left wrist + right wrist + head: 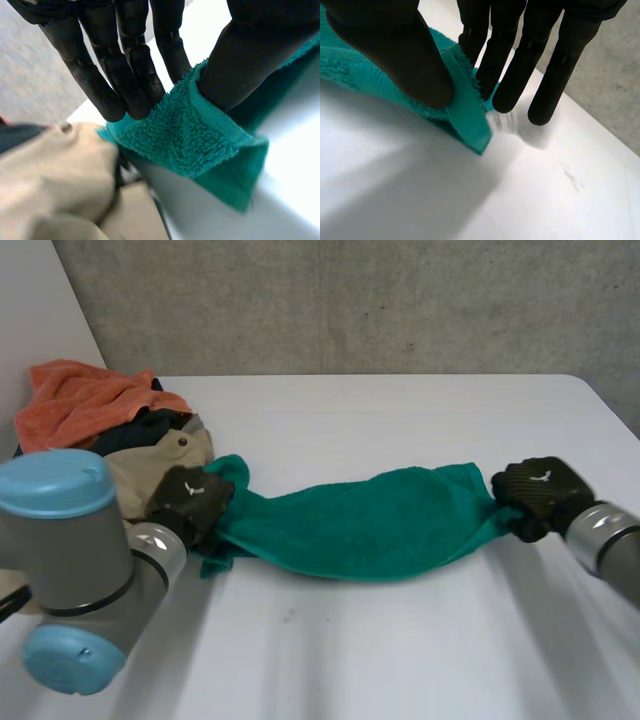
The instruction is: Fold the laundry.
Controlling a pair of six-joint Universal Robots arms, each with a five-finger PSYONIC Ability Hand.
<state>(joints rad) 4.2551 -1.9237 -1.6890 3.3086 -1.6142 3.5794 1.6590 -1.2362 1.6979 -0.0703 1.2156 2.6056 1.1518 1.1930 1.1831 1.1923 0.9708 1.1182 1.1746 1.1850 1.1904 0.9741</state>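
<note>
My left hand (190,498) pinches the green towel (370,520) at its end beside the laundry pile (100,420). My right hand (540,495) pinches the end farthest from that pile. I judge this grip stretches it along the worktop (400,640) to smooth it for folding.

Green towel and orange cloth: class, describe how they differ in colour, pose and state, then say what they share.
The green towel is teal, the orange cloth rust-orange. The green towel is drawn out long across the table; the orange cloth lies bunched atop a clothes heap. The left hand and right hand each pinch an end of the green towel; neither touches the orange cloth. Both are unfolded laundry.
</note>
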